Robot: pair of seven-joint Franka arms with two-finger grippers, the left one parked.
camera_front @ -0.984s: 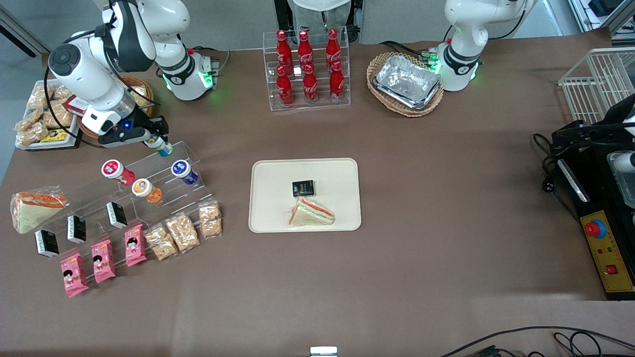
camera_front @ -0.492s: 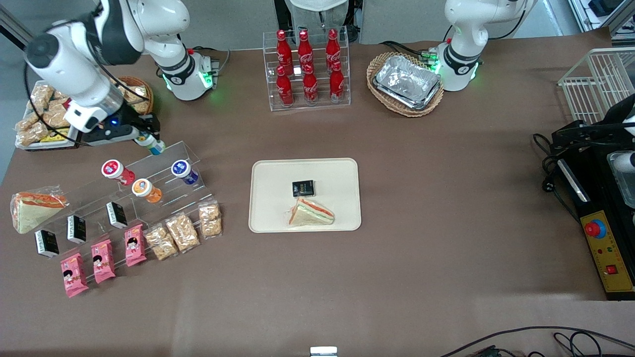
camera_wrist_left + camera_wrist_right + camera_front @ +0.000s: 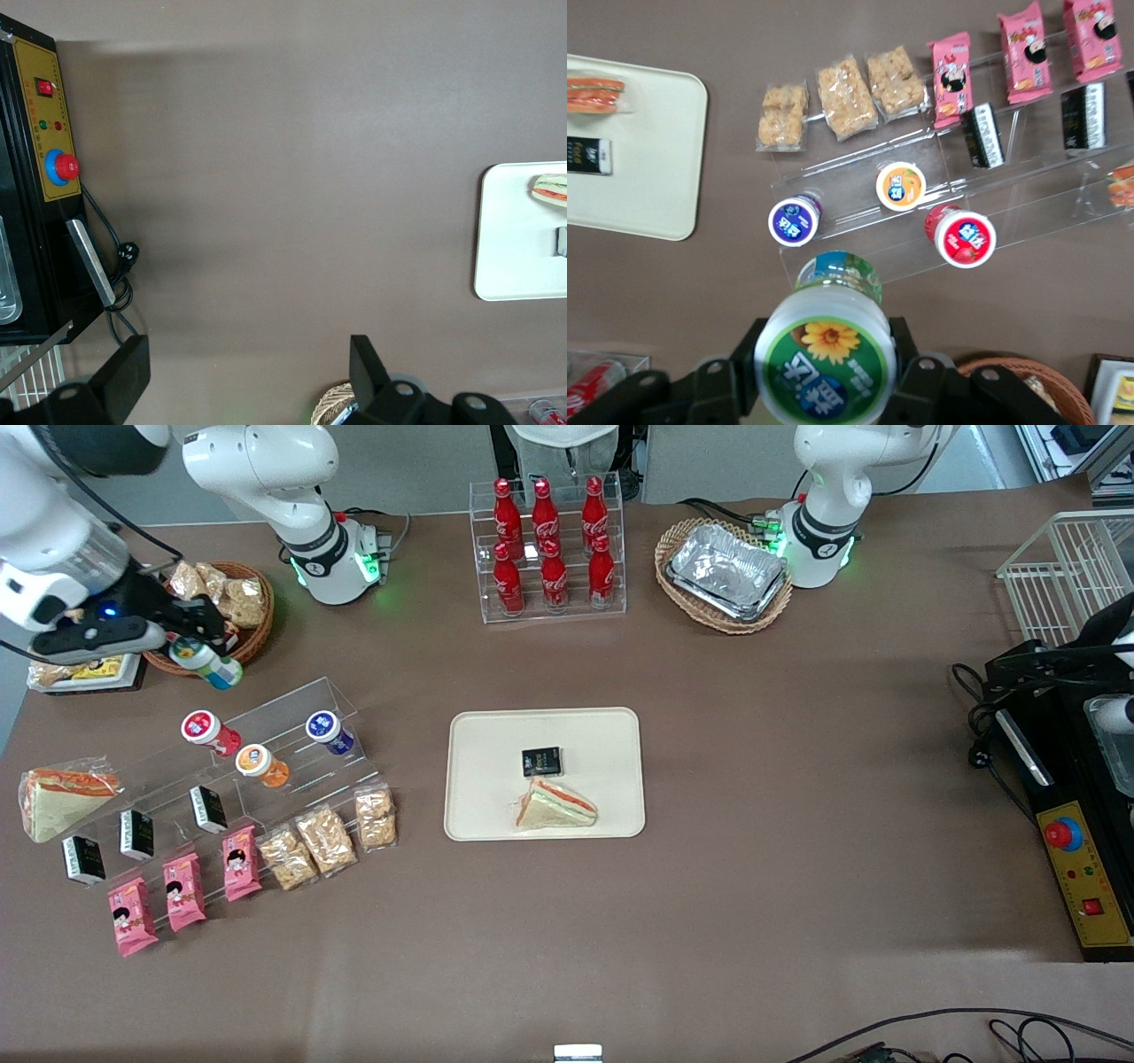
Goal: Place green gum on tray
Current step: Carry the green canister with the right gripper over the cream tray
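The green gum, a small cylindrical bottle with a white-rimmed round green lid printed with a yellow flower, is gripped between the black fingers of the gripper, which are closed against its sides just under the lid. It is held in the air above the brown tablecloth, tilted, just beside a round woven wicker basket in which crinkly wrapped snacks are piled. In the right wrist view the gum's lid is seen face-on, with its green-and-teal label below.

The tiered clear acrylic stand is taken as the landmark. The gum is held farther from the front camera than the stand and clear of it. On the stand, 3 more round-lidded bottles are seated: a red-lidded one, an orange-lidded one and a purple-lidded one. On its lower steps, small black boxes, glossy pink packets and transparent bags of tan crackers are arranged. A wrapped triangular sandwich is laid beside the stand.

The tray, a flat cream-beige rectangle with rounded corners and a low rim, is set well apart from the stand, toward the parked arm's end of the table. On it a black packet and a wrapped triangular sandwich are laid close together.
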